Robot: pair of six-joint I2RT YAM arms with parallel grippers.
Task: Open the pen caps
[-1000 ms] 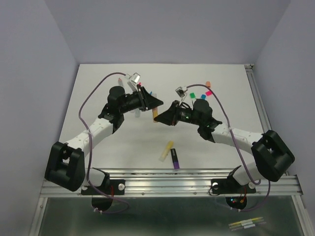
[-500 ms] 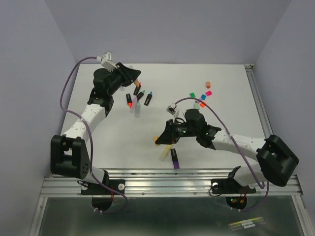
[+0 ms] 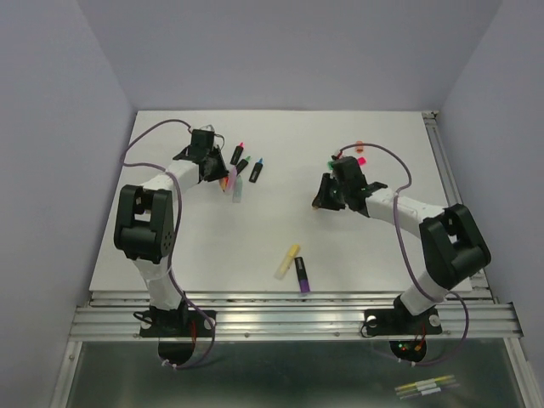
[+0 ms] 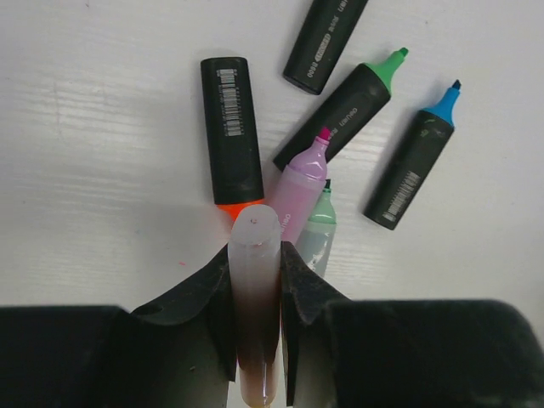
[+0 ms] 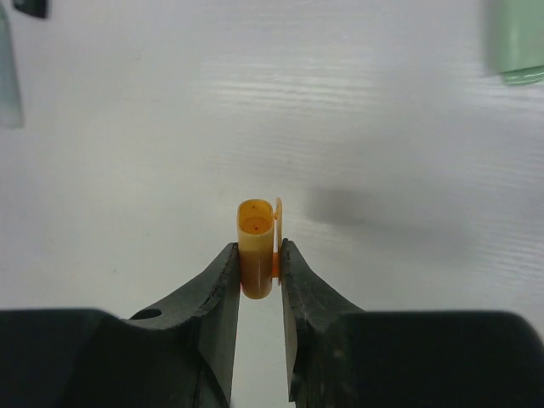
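Observation:
My left gripper (image 4: 257,255) is shut on a pastel translucent pen barrel (image 4: 255,289), low over a cluster of uncapped pens. The cluster holds a black pen with an orange tip (image 4: 231,127), one with a green tip (image 4: 348,110), one with a blue tip (image 4: 416,161), a pink pastel pen (image 4: 299,187) and a green pastel pen (image 4: 319,234). My right gripper (image 5: 258,251) is shut on a small orange cap (image 5: 257,242) just above the table. In the top view the left gripper (image 3: 217,174) is at the back left and the right gripper (image 3: 320,197) at the middle right.
A yellow pen (image 3: 287,261) and a black pen with a purple cap (image 3: 302,274) lie near the front edge. Loose orange (image 3: 361,146) and pink (image 3: 361,160) caps lie behind the right arm. A pale green cap (image 5: 514,42) lies at the right wrist view's upper right.
The left arm has come down from the back left onto the pen cluster with the barrel. The right arm has swung from the front middle back to the right, still gripping the orange cap.

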